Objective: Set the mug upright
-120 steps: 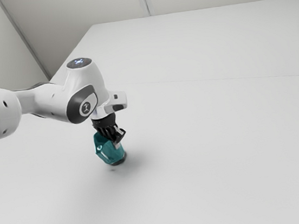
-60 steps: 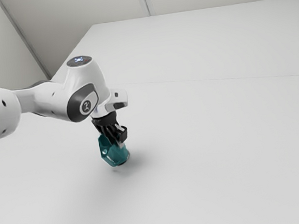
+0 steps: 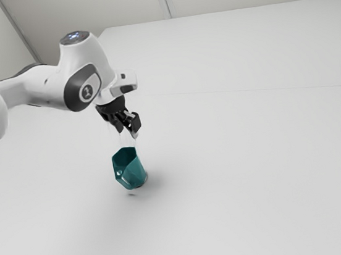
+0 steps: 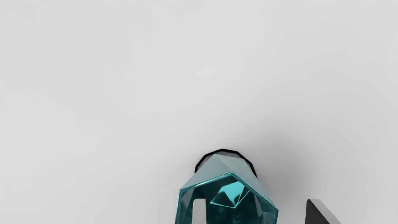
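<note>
1. Above the mug (image 3: 132,172), with a visible gap between them in the exterior view, hangs the claw (image 3: 127,133); the mug lies almost straight below it. With only one arm at work, there is no nearer hand to choose.
2. On the worktop (image 3: 245,174), the mug stands on its dark-ringed base (image 4: 222,150), mouth upward, its long axis running up toward the claw. It seems to lean a little in the exterior view, but I judge that to be mostly the camera's slant. Its handle (image 3: 124,179) is on the side facing that camera.
3. The claw is released: its fingers stand wide apart, with nothing gripped. In the wrist view, one finger (image 4: 199,213) overlaps the mug's mouth, while the other is outside the mug's wall, apart from it.
4. As the mug lies, it already matches what the task wants, so I see no need for turning it. Any move would turn on that vertical gap: straight up from the mug is safe, while dropping toward it could bring a finger onto the rim or inside, and tip it.
</note>
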Robot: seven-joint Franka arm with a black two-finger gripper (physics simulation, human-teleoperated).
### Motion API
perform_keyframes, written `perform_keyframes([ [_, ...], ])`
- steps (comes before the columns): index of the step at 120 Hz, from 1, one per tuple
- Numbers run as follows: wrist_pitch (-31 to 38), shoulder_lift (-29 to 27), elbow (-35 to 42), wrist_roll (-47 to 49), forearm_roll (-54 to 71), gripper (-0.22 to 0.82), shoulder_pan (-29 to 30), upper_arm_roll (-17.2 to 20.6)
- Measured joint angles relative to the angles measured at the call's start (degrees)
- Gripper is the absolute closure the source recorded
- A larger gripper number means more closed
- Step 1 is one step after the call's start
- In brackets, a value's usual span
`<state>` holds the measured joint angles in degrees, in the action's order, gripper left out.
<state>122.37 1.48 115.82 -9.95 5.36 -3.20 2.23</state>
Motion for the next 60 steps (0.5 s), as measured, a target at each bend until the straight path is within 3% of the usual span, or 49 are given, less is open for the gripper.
perform_keyframes([
  [19,-7.19,5.62,-13.71,0.21,-2.64,0.16,0.09,-0.74],
  [40,-19.23,12.01,-31.41,0.90,-4.17,0.07,1.68,-0.89],
  [60,-26.41,14.08,-35.76,1.46,-4.53,0.03,1.69,-0.89],
])
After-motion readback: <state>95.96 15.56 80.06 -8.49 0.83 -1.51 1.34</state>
